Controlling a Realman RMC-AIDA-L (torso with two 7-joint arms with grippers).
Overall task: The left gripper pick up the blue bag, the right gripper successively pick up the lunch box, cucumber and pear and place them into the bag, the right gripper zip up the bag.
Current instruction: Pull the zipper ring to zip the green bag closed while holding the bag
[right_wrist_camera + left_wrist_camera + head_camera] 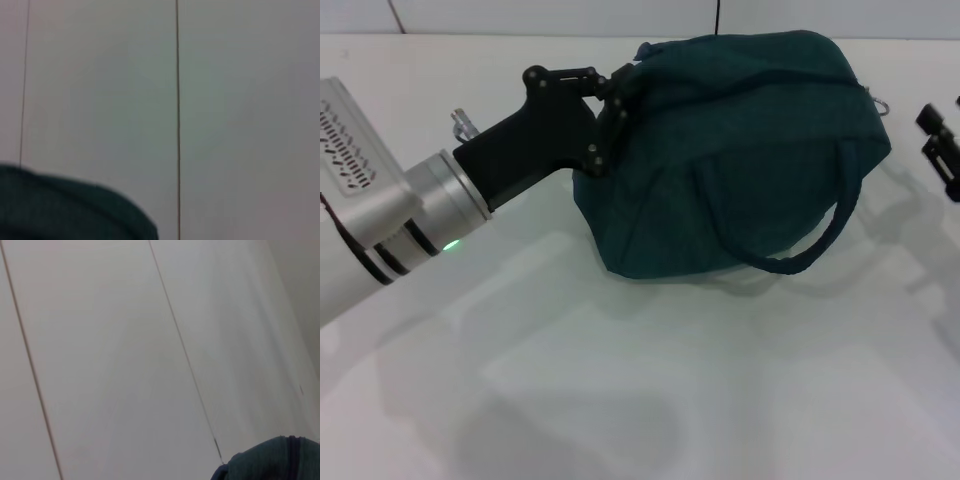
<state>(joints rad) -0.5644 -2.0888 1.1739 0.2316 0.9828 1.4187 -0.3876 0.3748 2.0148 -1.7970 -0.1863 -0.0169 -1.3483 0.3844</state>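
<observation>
The blue bag [740,150] lies bulging on the white table, its top closed and its ring zipper pull [882,103] at the right end. One rope handle [820,235] hangs down its front. My left gripper [610,115], black on a silver wrist with a green light, is shut on the fabric at the bag's left end. My right gripper [938,140] shows only at the right edge, off the bag, open with nothing between its fingers. Dark slivers of the blue bag [270,462] [65,210] show in both wrist views. Lunch box, cucumber and pear are hidden.
The white table [650,380] spreads in front of the bag. A pale panelled wall [150,340] with thin dark seams fills both wrist views. A small metal part [463,120] sticks up behind the left wrist.
</observation>
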